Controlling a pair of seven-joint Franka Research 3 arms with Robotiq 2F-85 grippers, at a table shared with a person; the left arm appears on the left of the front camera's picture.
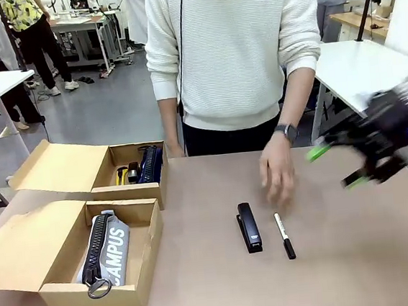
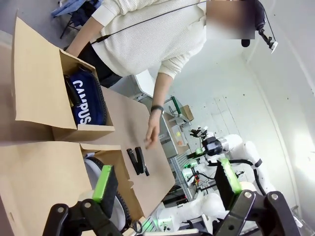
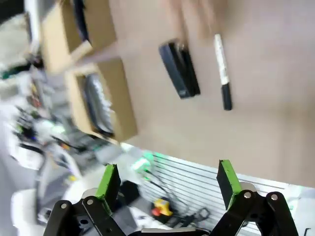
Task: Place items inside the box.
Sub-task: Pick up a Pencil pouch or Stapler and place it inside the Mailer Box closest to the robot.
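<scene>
The box (image 1: 95, 297) stands open at the table's near left, its flap lying out to the left. Inside it lies the grey "CAMPUS" pencil case (image 1: 112, 248). The black stapler (image 1: 249, 227) and the white pen (image 1: 285, 235) lie side by side mid-table, with the person's hand (image 1: 277, 175) hovering just behind them. My right gripper (image 1: 337, 166) hangs open and empty in the air to the right of them, blurred. Its wrist view looks down on the stapler (image 3: 179, 76), pen (image 3: 222, 71) and box (image 3: 123, 98). My left gripper (image 2: 167, 182) is open, out of the front view.
A smaller open cardboard box (image 1: 132, 192) stands behind the first, holding a dark blue case (image 1: 151, 164) and other small things. The person stands at the far edge. Bare tabletop lies to the right of the pen and in front of it.
</scene>
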